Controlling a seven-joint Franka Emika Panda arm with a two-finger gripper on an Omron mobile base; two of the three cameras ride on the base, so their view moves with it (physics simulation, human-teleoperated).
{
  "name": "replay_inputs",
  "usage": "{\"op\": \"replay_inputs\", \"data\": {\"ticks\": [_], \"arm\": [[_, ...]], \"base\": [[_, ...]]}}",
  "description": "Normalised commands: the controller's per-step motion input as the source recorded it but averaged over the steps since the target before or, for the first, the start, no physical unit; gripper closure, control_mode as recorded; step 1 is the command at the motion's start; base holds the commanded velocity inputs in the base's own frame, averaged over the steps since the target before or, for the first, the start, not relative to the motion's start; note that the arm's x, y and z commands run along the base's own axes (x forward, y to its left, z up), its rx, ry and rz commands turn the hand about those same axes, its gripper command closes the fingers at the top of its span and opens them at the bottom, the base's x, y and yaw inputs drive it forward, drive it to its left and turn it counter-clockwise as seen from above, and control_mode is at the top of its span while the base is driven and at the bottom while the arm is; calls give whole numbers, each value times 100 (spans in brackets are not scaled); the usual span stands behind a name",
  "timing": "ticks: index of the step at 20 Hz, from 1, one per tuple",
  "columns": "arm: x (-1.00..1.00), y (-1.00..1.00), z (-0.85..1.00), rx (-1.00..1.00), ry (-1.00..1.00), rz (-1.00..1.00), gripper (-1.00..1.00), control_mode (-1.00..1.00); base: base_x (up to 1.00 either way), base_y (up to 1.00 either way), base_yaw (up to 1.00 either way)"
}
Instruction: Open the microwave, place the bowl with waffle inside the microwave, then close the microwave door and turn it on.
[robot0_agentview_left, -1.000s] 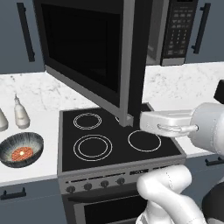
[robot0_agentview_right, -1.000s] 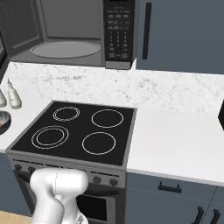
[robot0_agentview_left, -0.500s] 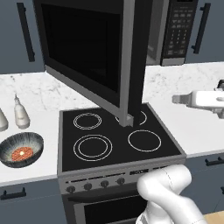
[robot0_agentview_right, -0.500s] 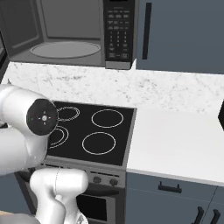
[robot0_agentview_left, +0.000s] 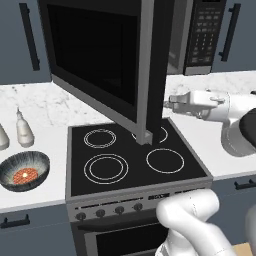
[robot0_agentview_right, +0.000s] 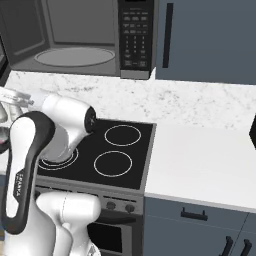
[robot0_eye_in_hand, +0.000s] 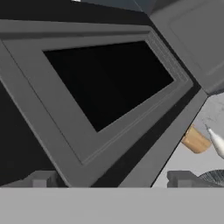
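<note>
Streaked round bowl (robot0_agentview_left: 24, 171) holds a gridded orange waffle (robot0_agentview_left: 25, 176)

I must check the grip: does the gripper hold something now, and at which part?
Nothing is held. The gripper is open, facing the microwave door.

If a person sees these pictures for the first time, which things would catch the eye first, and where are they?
First comes the big microwave door, swung wide open and jutting out over the black stove. To the door's right the white arm stretches toward its edge, with the tool open and holding nothing. Then the eye falls on the dark bowl on the counter left of the stove, with the small orange-red waffle lying in it.
</note>
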Motion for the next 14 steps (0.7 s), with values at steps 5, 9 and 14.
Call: {"op": "replay_inputs", "data": {"ticks": [5, 9, 14], "arm": [[27, 99, 0, -11, 23, 0, -100, -100], [2, 100, 0, -11, 34, 13, -100, -100], [0, 97, 0, -9, 20, 17, -100, -100]], "base": [[0, 0, 0], [0, 0, 0], [0, 0, 0]]}}
